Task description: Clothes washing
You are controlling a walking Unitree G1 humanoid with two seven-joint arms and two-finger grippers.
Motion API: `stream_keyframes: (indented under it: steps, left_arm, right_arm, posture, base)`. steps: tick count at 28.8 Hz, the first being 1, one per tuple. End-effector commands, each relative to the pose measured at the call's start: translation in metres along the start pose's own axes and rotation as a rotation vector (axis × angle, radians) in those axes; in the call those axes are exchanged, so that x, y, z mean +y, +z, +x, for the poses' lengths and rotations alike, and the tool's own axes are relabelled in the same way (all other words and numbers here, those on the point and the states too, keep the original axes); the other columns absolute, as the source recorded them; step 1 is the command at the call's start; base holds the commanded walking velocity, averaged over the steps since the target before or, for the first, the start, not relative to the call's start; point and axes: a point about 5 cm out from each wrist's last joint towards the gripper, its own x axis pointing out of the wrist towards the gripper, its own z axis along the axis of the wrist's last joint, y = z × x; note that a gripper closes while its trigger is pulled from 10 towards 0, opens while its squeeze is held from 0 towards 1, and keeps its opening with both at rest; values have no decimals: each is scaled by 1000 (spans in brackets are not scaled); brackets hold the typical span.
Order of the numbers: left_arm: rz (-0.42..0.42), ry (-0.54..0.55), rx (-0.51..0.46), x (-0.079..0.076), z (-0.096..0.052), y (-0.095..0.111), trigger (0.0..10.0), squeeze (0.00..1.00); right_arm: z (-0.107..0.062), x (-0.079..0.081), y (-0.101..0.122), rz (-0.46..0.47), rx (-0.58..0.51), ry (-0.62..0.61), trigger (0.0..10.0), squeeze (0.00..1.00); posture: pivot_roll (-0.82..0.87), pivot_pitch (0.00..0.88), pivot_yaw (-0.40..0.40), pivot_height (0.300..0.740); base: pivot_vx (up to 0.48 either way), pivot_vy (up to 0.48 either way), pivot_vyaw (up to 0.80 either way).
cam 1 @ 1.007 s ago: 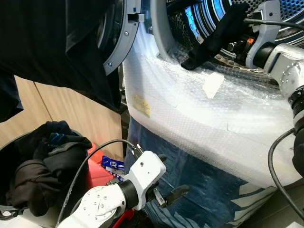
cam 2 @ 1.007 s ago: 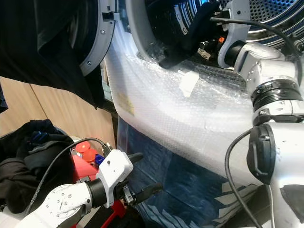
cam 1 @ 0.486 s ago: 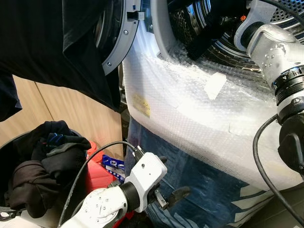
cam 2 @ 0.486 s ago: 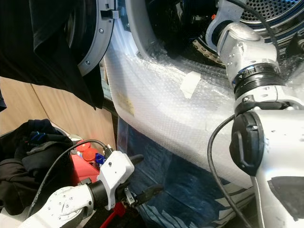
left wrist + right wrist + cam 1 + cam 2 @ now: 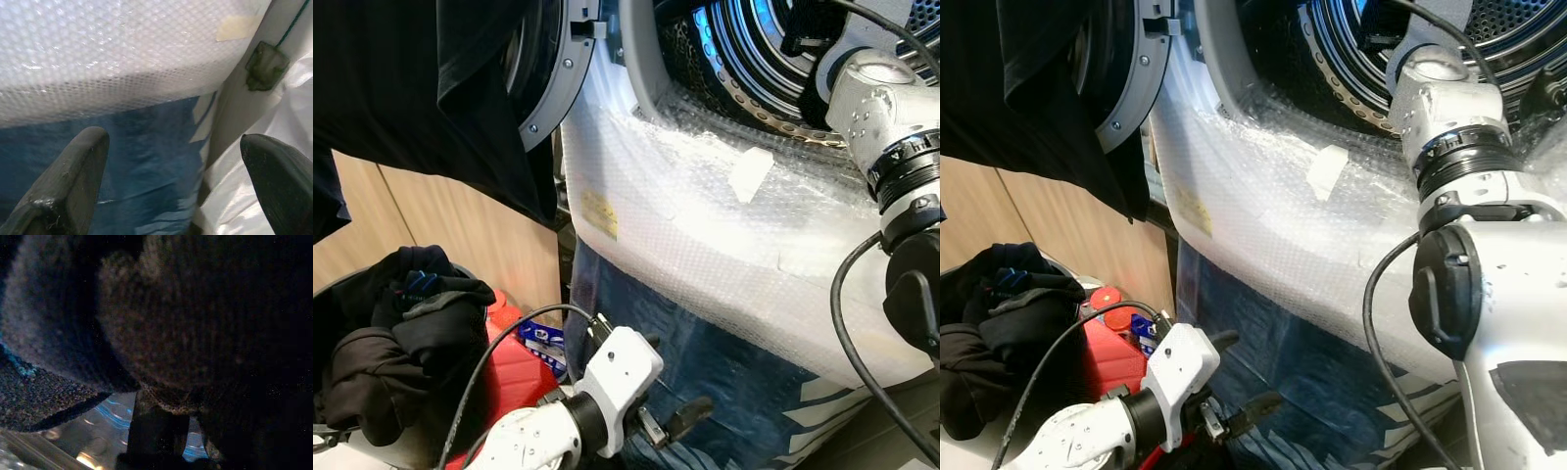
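Observation:
The washing machine's open drum (image 5: 754,59) is at the upper right, its front wrapped in bubble wrap (image 5: 705,235). My right arm (image 5: 876,103) reaches over the rim into the drum. In the right wrist view, a dark knitted garment (image 5: 195,323) hangs close over my right gripper (image 5: 161,396), which is shut on it, with one finger (image 5: 156,431) showing below the cloth. My left gripper (image 5: 675,377) is low in front of the machine, open and holding nothing, facing blue sheeting (image 5: 146,161). A basket (image 5: 328,441) at the lower left holds dark clothes (image 5: 401,333).
The round door (image 5: 548,88) stands open to the left with a black garment (image 5: 411,88) draped over it. A red container (image 5: 509,357) sits between the basket and the machine. A wooden panel (image 5: 460,235) is behind the basket.
My right arm has pushed deeper into the drum, taking the dark garment off the rim and inside. My left arm has shifted slightly.

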Motion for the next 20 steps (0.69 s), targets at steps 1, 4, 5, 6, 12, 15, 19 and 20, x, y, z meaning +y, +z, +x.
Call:
stream_keyframes:
  steps: [1, 4, 5, 6, 12, 15, 19, 20]
  left_arm:
    - [-29, -20, -17, -11, -2, 4, 10000, 0]
    - [-57, -11, -13, -19, -3, 4, 10000, 0]
    - [-60, -9, -13, -20, -3, 4, 10000, 0]
    - [-75, -8, -14, -22, -4, 4, 10000, 0]
    - [-107, 5, 3, -27, -8, 1, 10000, 0]
    - [-114, 13, 6, -28, -8, 1, 10000, 0]
    - [-117, 18, 4, -29, -8, 2, 10000, 0]
    - [-118, 19, 4, -29, -8, 2, 10000, 0]
  right_arm:
    - [-2, 7, 8, -37, -9, 8, 10000, 0]
    - [-3, 13, 4, -44, 13, 26, 10000, 1000]
    - [-3, 13, 3, -45, 17, 26, 10000, 1000]
    - [-3, 16, 1, -42, 30, 34, 10000, 1000]
    - [-4, 21, -5, -61, 64, 58, 10000, 1000]
    - [-4, 21, -5, -51, 75, 69, 10000, 1000]
    - [-5, 21, -1, -39, 89, 92, 10000, 1000]
    - [-5, 21, 0, -37, 88, 96, 10000, 1000]
  posture:
    - [76, 122, -184, 740]
    - [83, 148, -201, 740]
    - [83, 148, -201, 740]
    - [83, 157, -204, 740]
    - [93, 162, -211, 740]
    - [100, 156, -214, 740]
    - [101, 149, -215, 740]
    - [101, 149, -215, 740]
  base:
    - [0, 0, 0]
    - [0, 0, 0]
    - [0, 0, 0]
    - [0, 0, 0]
    - [0, 0, 0]
    - [0, 0, 0]
    - [0, 0, 0]
    - [0, 0, 0]
